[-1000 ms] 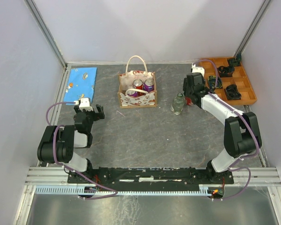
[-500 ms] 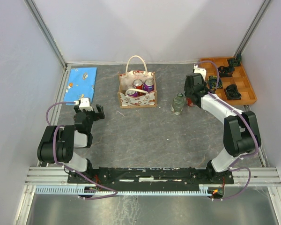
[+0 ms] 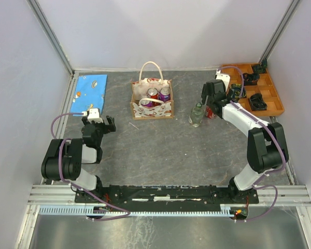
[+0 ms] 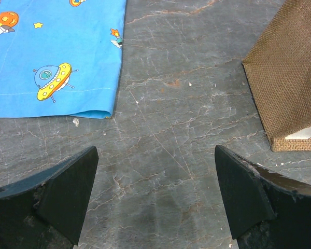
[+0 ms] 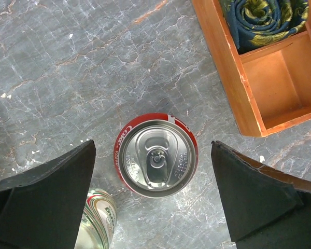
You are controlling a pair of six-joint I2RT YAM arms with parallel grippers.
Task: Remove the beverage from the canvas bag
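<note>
Right pincer [image 3: 210, 104] has been shifted slightly toward the upper left of the frame. Red can [image 3: 211, 112] on the desk [image 3: 166, 150] is now more exposed beneath it.

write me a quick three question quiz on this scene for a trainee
1. True or false: the red can stands upright on the table, ungripped, with the right gripper open.
2. How many cans show inside the canvas bag? A none, B three, C four.
3. Fill in: in the top view, the cloth lying left of the bag is mostly ___ in colour.
Key: 1 true; 2 B; 3 blue.
</note>
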